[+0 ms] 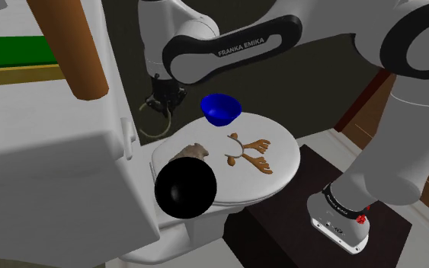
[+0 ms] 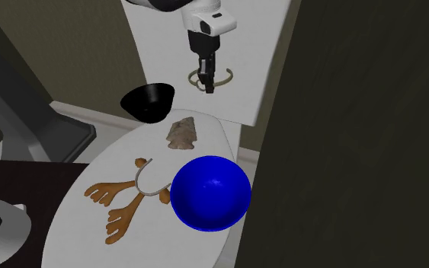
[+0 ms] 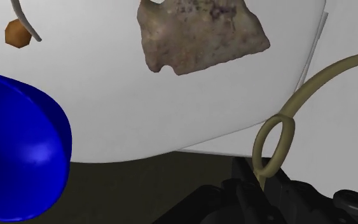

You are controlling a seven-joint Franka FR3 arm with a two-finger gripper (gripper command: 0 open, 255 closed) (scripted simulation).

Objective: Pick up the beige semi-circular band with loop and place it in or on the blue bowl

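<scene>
Fingers: the gripper point(image 2: 207, 84) is closed narrow on the beige band point(image 3: 283, 118), clasping it just below its small loop.
Band: it hangs clear of the surface, in front of the white tank; its arc sweeps away from the fingers and lies roughly level in the second exterior view.
Bowl from gripper: the blue bowl point(image 1: 220, 108) lies toward 4 o'clock in the shoulder view and toward 6 o'clock in the second exterior view, at the rim of the toilet lid point(image 1: 285, 152).
Between: a stone-like lump point(image 2: 182, 133) rests on the lid.
Hidden: the exact pinch point is hard to make out, and the band's far end is cut off in the wrist view.
</scene>
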